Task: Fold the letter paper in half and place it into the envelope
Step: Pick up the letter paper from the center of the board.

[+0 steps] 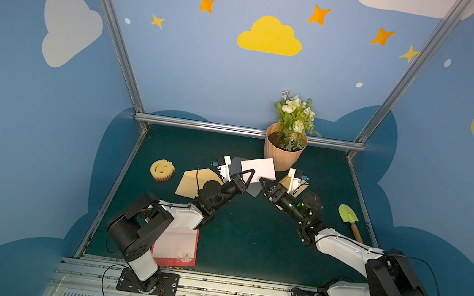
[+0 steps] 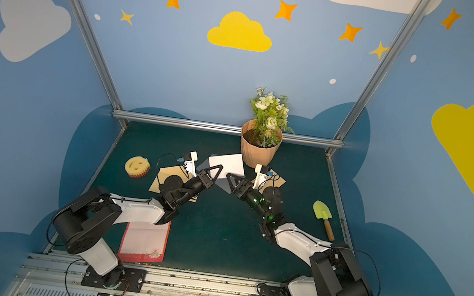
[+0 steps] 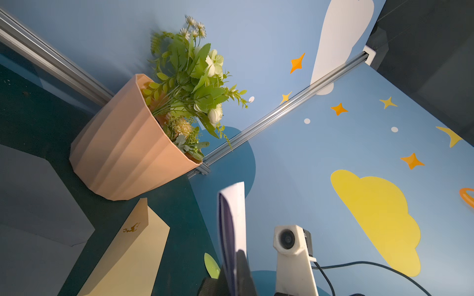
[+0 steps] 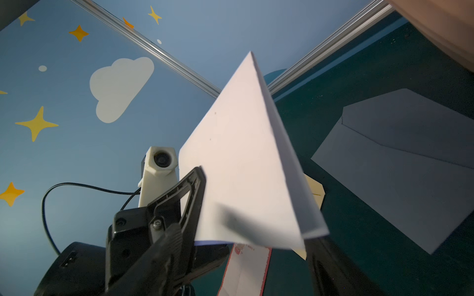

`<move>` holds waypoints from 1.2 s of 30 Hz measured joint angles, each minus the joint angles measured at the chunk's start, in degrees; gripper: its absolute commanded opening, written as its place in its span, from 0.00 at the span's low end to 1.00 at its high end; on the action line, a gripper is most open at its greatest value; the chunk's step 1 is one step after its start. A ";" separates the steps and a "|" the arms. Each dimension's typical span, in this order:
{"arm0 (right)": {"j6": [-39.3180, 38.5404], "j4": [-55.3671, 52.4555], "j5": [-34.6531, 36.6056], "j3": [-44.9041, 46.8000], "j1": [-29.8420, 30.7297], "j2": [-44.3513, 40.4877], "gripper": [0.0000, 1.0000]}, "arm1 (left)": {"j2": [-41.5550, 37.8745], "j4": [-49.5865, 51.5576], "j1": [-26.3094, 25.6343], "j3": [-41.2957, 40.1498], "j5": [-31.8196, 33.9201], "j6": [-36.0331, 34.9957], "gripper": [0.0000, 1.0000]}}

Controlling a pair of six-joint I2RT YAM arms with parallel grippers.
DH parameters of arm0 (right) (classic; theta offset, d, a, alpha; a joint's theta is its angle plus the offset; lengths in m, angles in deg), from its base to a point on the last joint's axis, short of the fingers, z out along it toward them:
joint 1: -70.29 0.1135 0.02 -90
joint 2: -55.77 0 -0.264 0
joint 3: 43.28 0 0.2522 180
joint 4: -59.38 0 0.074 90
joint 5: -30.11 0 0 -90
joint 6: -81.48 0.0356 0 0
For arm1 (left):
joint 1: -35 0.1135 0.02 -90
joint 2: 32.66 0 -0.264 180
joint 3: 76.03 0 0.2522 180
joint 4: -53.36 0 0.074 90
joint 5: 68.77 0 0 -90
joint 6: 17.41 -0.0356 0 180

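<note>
**Folded sheet aloft on one grip, envelope lying loose below**

The green table [image 1: 248, 243] carries a flower pot [image 1: 283, 153] at the back. A grey envelope [image 4: 410, 179] lies flat in front of the pot with its flap open. The folded white letter paper [image 1: 258, 168] hangs in the air above this envelope, close to the pot. The left gripper [image 1: 249, 175] has its jaws pressed together on one edge of the paper. The right gripper [image 1: 263, 183] sits at the opposite corner with its jaws spread, gripping nothing.

I see three risks:
- With a single pinch, the sheet can swing or the fold can spring apart.
- If the right jaws close off-centre, they could crumple the corner.
- Nothing pins the envelope, so pushing the paper in may slide it towards the pot.
</note>
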 measured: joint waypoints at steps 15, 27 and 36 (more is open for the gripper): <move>0.37 4.24 -3.06 -3.37 0.26 2.71 0.68 | 0.00 -1.90 0.00 0.81 -2.84 2.60 0.04; -1.36 6.32 -5.22 -4.07 0.26 3.13 0.23 | 0.00 -1.75 0.02 1.57 -4.74 3.69 0.04; -2.54 4.39 -4.94 -4.35 0.17 2.27 0.00 | 0.00 -0.59 0.17 1.99 -5.73 3.69 0.21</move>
